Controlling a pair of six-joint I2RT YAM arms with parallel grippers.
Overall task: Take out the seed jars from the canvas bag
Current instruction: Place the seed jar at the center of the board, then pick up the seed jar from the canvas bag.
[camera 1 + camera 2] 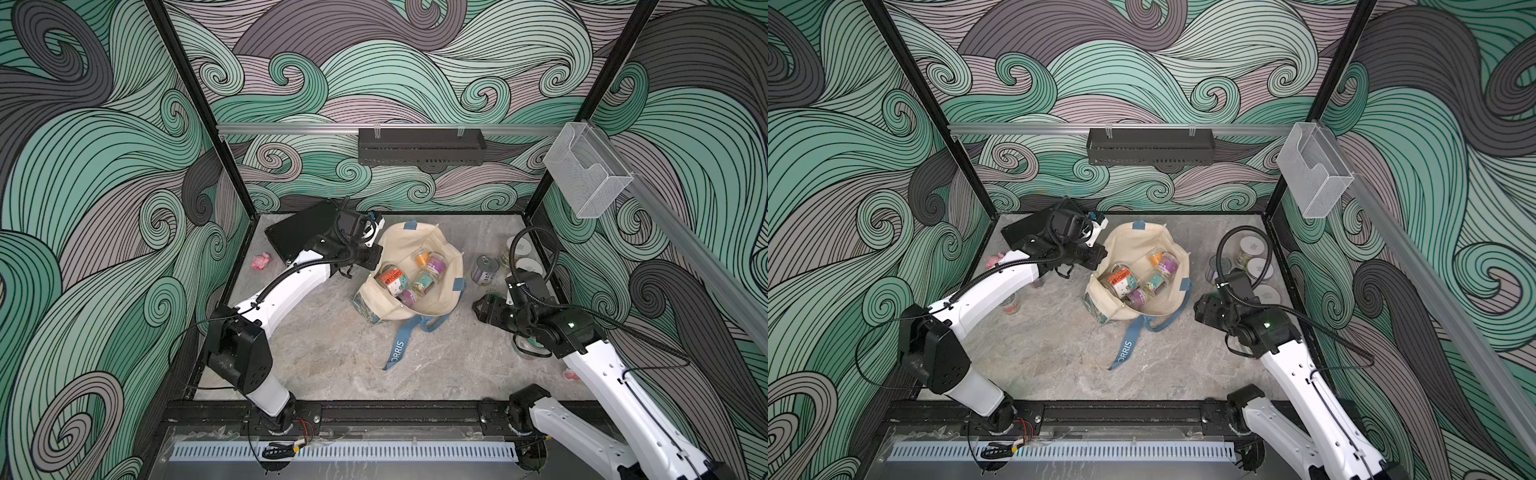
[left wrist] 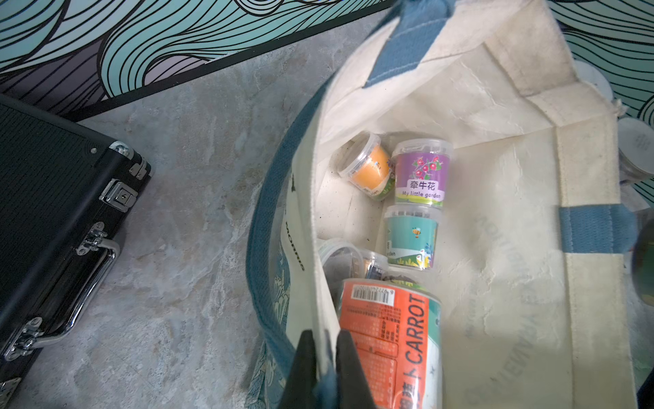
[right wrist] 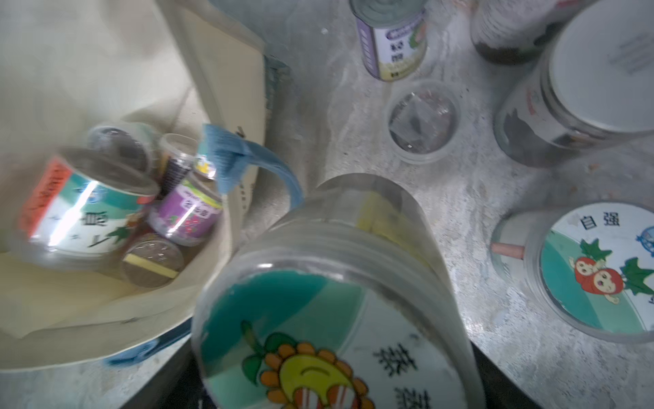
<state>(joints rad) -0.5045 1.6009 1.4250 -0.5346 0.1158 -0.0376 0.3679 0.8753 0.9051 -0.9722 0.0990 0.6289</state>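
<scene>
Near right, the right gripper [image 1: 488, 306] is grasping a tilted sunflower-lidded jar [image 3: 336, 283] beside standing jars [image 1: 484, 270]; a careless release could be toppling them. Farther left, the left gripper [image 2: 323, 368] is pinching the rim of the canvas bag [image 1: 415, 243]; if it slips, the bag may be collapsing over the seed jars [image 1: 392, 280] inside.

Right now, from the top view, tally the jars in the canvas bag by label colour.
Orange-red CARROT jar: 1
Orange jar: 1
Purple jars: 2
Teal jar: 1
Clear-lidded jar, label not visible: 1
Total: 6 showing in the canvas bag; others may be hidden.
</scene>
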